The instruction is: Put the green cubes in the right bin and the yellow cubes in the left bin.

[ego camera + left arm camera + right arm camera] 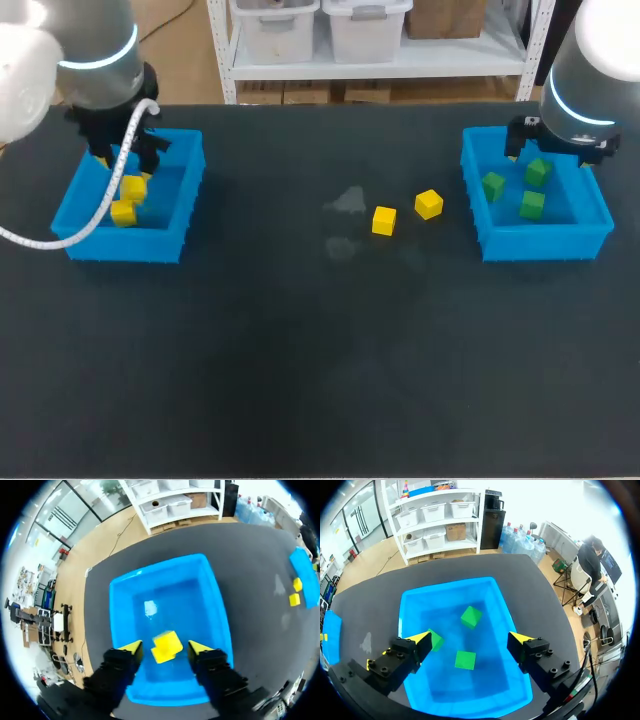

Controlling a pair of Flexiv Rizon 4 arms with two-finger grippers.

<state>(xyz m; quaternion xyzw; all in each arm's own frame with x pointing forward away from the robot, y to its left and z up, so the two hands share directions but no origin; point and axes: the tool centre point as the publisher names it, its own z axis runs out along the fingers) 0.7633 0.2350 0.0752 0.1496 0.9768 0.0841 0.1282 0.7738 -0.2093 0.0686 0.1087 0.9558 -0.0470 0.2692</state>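
1. Head view: my left arm (95,60) hangs over the left bin (185,215), where two stored yellow cubes (133,186) lie close together. My right arm (590,70) stands over the far edge of the right bin (545,245), which holds three green cubes (532,206). Two loose yellow cubes (384,220) lie on the desk (300,380) between the bins, nearer to the right one.
2. Left wrist view: the left jaws are apart above the left bin. The stored yellow cubes lie under the gap, and I see no finger touching them.
3. Right wrist view: the right jaws are wide apart and hold nothing. The green cubes lie apart on the bin floor below.
4. My judgement: no green cube is on the desk, so that part looks finished. The step in hand is a drop-off at the left bin. Next, the left arm should rise, go to the nearer loose cube, and come down with the jaws apart over two flat sides, without pushing its neighbour.
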